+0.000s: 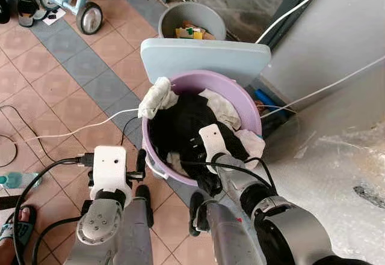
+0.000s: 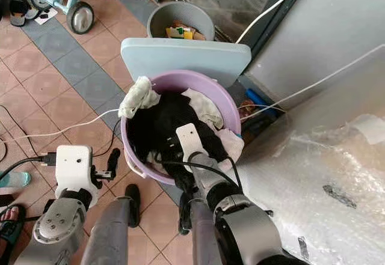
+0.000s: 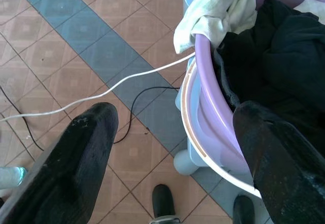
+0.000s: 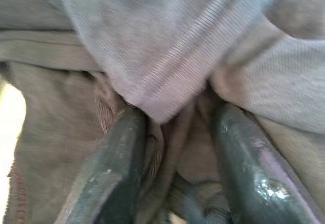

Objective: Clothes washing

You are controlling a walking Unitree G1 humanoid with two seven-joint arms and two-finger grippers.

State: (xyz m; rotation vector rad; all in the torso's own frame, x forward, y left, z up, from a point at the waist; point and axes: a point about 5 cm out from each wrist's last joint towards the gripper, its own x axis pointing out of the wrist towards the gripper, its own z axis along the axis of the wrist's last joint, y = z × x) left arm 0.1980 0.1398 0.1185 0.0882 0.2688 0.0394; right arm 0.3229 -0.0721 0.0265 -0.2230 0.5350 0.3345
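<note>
Purple basin (image 1: 243, 100) of laundry on tiled floor. Right gripper (image 4: 172, 148) sunk in dark clothes (image 1: 180, 127) inside basin, jaws clenched on fabric folds. Left gripper (image 3: 172, 153) beside basin rim, jaws released. Step: picking garment; next prob. lift clear w/o snagging.

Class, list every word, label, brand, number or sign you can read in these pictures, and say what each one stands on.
No text can be read anywhere.
Yellow and green packaging in the grey bucket: any print is too small and blurred to read.
Purple laundry basin, white cloth, black garment, both grippers' white housings: no lettering visible.
</note>
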